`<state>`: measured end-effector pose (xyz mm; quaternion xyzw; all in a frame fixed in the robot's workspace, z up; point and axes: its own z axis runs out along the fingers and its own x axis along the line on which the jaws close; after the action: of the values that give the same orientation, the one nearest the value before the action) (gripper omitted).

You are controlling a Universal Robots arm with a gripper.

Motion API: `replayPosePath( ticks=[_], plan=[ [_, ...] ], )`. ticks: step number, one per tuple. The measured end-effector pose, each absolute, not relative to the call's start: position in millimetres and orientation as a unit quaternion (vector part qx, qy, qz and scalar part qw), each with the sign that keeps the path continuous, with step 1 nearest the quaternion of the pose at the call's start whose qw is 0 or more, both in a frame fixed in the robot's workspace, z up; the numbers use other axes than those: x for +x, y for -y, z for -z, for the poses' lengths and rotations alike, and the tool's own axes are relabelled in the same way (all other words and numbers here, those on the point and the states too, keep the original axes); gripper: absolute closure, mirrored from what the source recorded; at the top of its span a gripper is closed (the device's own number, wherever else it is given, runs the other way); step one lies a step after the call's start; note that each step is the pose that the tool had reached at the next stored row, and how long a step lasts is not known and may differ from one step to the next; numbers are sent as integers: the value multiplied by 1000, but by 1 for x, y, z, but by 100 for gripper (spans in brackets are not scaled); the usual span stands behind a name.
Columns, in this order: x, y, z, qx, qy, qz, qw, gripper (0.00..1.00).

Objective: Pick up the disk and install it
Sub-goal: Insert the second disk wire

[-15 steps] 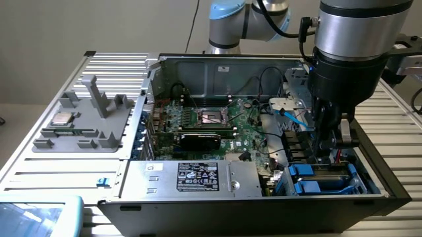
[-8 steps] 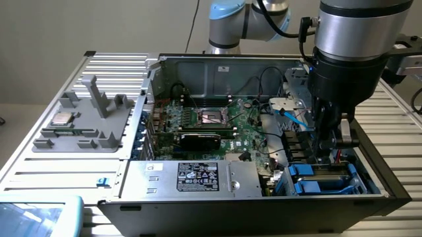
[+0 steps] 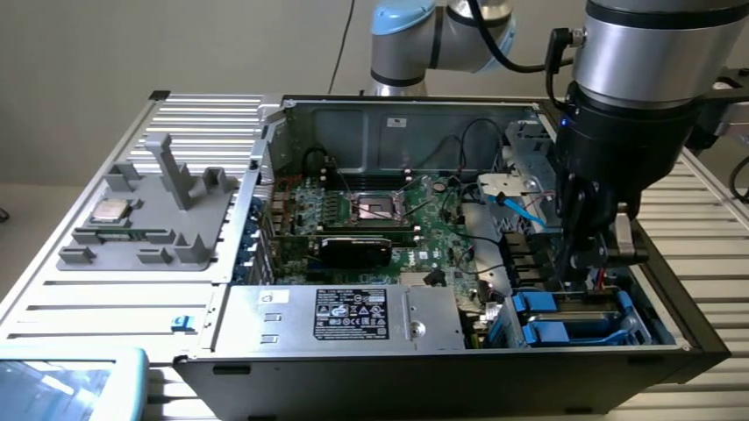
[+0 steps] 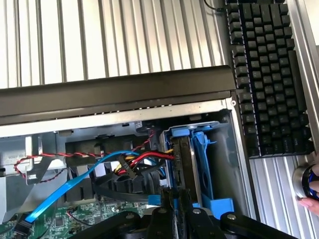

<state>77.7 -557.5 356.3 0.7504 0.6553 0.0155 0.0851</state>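
The arm reaches down into the open computer case [image 3: 468, 342], at the right of the exterior frame. Its gripper [image 3: 599, 250] stands low over the blue drive bays [image 3: 574, 320] in the case's lower right corner, fingers drawn almost together. In the wrist view the gripper [image 4: 180, 209] pinches the top edge of the disk [image 4: 185, 164], which stands on edge inside a blue bracket [image 4: 204, 164] in the bay. A black keyboard [image 4: 266, 74] lies outside the case, upper right.
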Motion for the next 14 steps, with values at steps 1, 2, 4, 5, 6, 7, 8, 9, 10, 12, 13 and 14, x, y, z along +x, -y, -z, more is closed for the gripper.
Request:
replayPosePath(
  ticks=[1, 2, 4, 5, 6, 7, 8, 9, 10, 12, 13, 14],
  plan=[
    [78, 558, -356, 749, -657, -10, 85, 84],
    [78, 558, -356, 748, -658, -4, 85, 84],
    [78, 558, -356, 746, -661, 8, 85, 84],
    [79, 558, -356, 744, -662, 13, 85, 84],
    [79, 558, -356, 743, -664, 17, 84, 84],
    [79, 558, -356, 741, -666, 21, 84, 84],
    [79, 558, -356, 739, -668, 24, 83, 84],
    [80, 558, -356, 737, -671, 26, 82, 84],
    [80, 559, -356, 735, -673, 28, 81, 84],
    [81, 559, -356, 730, -678, 32, 79, 84],
    [82, 559, -356, 729, -679, 34, 79, 84],
    [84, 559, -356, 728, -680, 36, 78, 84]
  ],
)
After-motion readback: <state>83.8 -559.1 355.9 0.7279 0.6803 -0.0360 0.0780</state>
